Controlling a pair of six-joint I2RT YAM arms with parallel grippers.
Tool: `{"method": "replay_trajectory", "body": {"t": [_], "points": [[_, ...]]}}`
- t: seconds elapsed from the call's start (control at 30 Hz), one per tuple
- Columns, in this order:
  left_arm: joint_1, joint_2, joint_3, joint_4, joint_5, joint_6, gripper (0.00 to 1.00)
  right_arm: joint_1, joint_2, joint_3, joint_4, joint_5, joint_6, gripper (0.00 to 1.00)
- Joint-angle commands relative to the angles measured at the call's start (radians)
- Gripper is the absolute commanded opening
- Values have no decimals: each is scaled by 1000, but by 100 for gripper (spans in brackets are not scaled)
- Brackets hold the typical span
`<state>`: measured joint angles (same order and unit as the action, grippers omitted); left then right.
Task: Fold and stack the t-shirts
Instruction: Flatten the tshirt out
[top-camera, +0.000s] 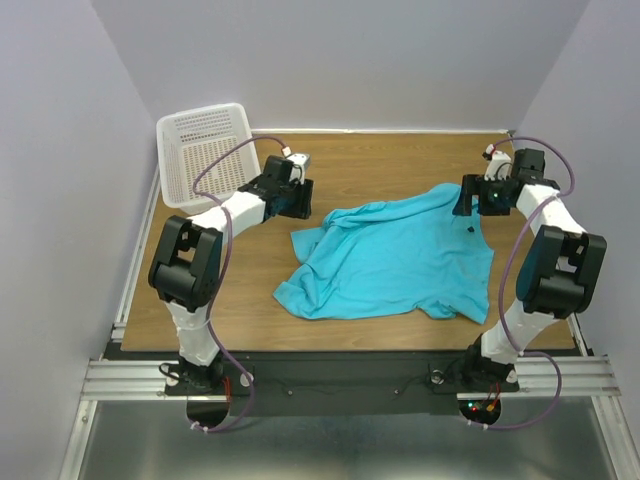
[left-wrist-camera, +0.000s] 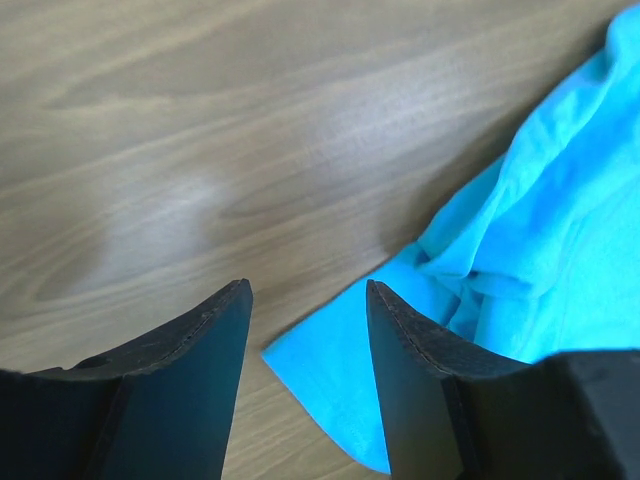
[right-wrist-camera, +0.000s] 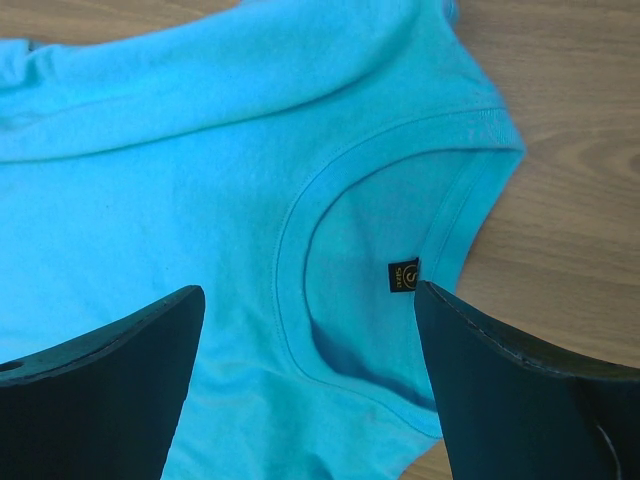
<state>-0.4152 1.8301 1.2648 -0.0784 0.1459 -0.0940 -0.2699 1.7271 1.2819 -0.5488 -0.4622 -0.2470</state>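
A turquoise t-shirt (top-camera: 400, 255) lies spread and rumpled on the wooden table (top-camera: 380, 160). My left gripper (top-camera: 297, 200) hovers at the shirt's far left corner. In the left wrist view its jaws (left-wrist-camera: 308, 285) stand open, and a flat corner of the t-shirt (left-wrist-camera: 330, 385) lies on the wood below the gap. My right gripper (top-camera: 478, 200) is over the shirt's far right part. In the right wrist view it (right-wrist-camera: 308, 290) is wide open above the round neckline (right-wrist-camera: 290, 260), with a small dark size label (right-wrist-camera: 403, 274) by the right finger (right-wrist-camera: 500, 380).
A white plastic basket (top-camera: 205, 150) leans in the far left corner against the wall. Bare wood (left-wrist-camera: 200, 150) stretches left of the shirt. Walls close in on three sides. A metal rail (top-camera: 330, 375) runs along the near edge.
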Motion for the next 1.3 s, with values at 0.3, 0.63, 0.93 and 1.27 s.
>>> {"method": "replay_trajectory", "body": {"t": [0.3,0.63,0.93,1.27], "points": [[0,29,-38,-78,-25,-42,56,-17,42,48,30,-4,2,92],[-34,67,-19,-141,-111,-47,54,-23,51,65,29,3,3,92],[-51,106,-12,-176,-137,-55,38,-25,80,112,30,26,12,92],[-54,69,-18,-156,-138,-58,1,-25,228,266,30,105,103,88]]}}
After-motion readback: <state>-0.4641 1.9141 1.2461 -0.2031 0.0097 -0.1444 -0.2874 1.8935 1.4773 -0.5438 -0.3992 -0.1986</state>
